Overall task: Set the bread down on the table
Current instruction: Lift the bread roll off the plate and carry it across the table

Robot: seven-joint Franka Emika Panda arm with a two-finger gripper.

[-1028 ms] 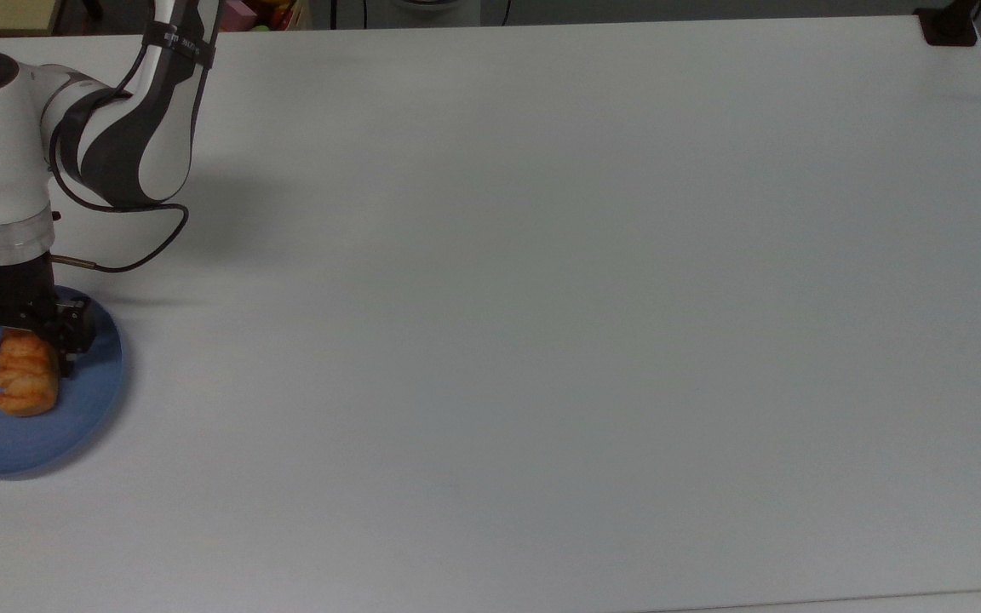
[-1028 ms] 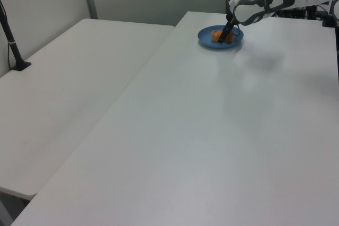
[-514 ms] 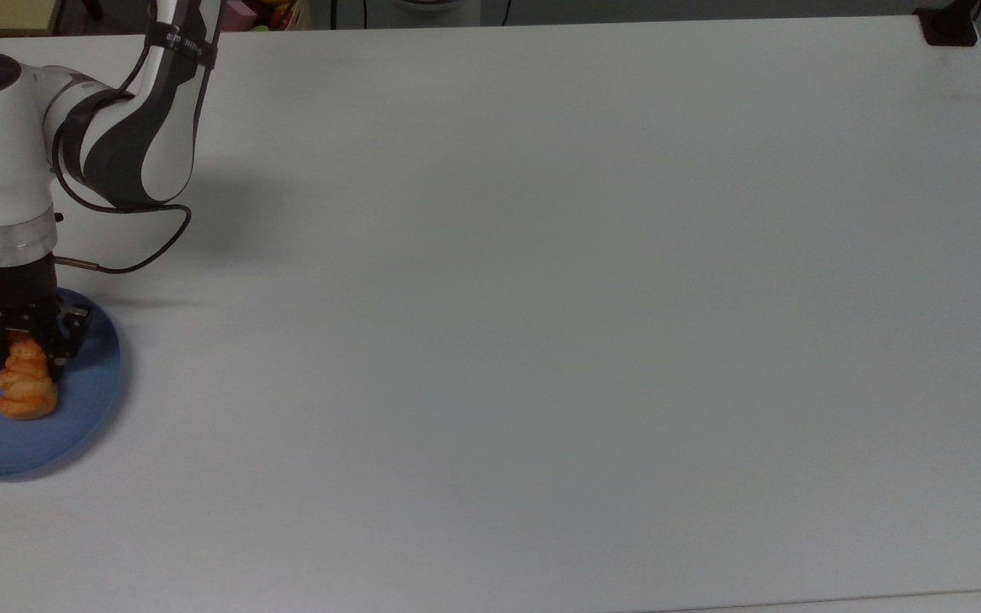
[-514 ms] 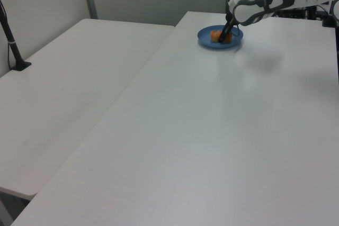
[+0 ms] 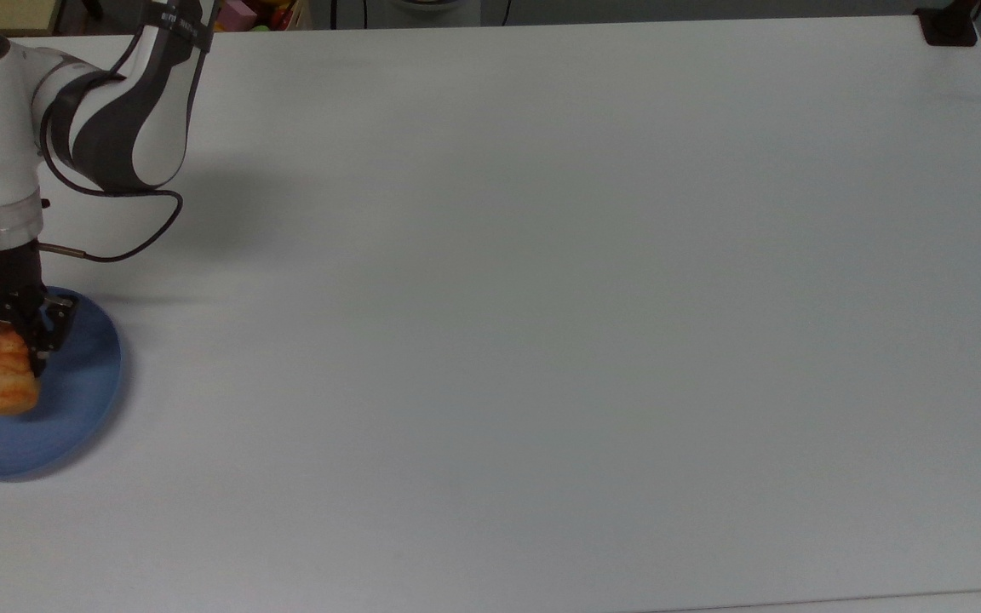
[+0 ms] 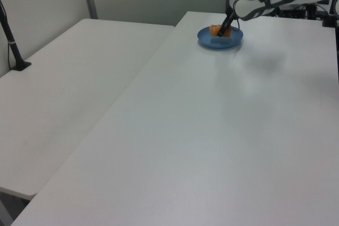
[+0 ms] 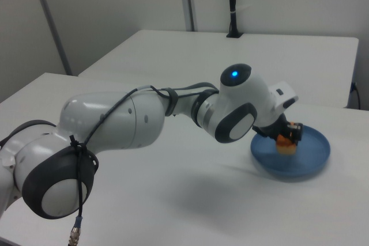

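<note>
Top view: the gripper [image 5: 3, 347] sits at the top view's far left, pointing down over the blue plate [image 5: 73, 409]. Its black fingers [image 5: 41, 345] are clenched on the upper end of the bread [image 5: 3, 383], one on each side. The bread is a golden-orange ridged loaf, its long axis running up and down in the top view, its lower end clear of the fingers. It lies within the plate's outline; whether it touches the plate surface cannot be told here.

Left view: the bread [image 6: 214, 29] appears just above the plate [image 6: 220, 39], with the gripper [image 6: 224, 29] against its side. The plate stands near the far edge of the white table [image 6: 212, 130].

Right view: the arm's wrist [image 7: 242, 108], with a lit blue indicator, reaches over the plate [image 7: 305, 156]. The bread [image 7: 284, 143] is held at the gripper [image 7: 286, 133], over the plate's middle.

The rest of the table [image 5: 542, 298] is plain white. A black cable [image 5: 129, 247] loops from the wrist.
</note>
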